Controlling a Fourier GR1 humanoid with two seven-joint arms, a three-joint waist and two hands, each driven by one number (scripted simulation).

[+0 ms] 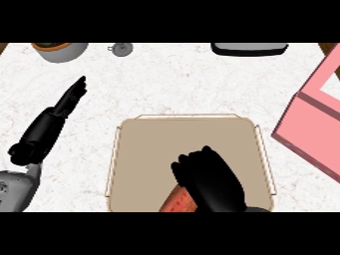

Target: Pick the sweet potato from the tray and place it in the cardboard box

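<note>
A tan tray [150, 149] lies on the white counter at centre front. On its near part an orange-red sweet potato [178, 200] peeks out from under my right hand [209, 182], whose fingers curl down over it and hide most of it. At the right edge stands a pink box [312, 134] with an open flap, apart from the tray. My left hand [71, 97] rests at the left of the tray with straight fingers pointing away, touching nothing.
Along the far edge of the counter stand a grey pot with a plant [61, 50], a small grey round object [119, 48] and a dark appliance [250, 48]. Wooden floor shows at the far corners.
</note>
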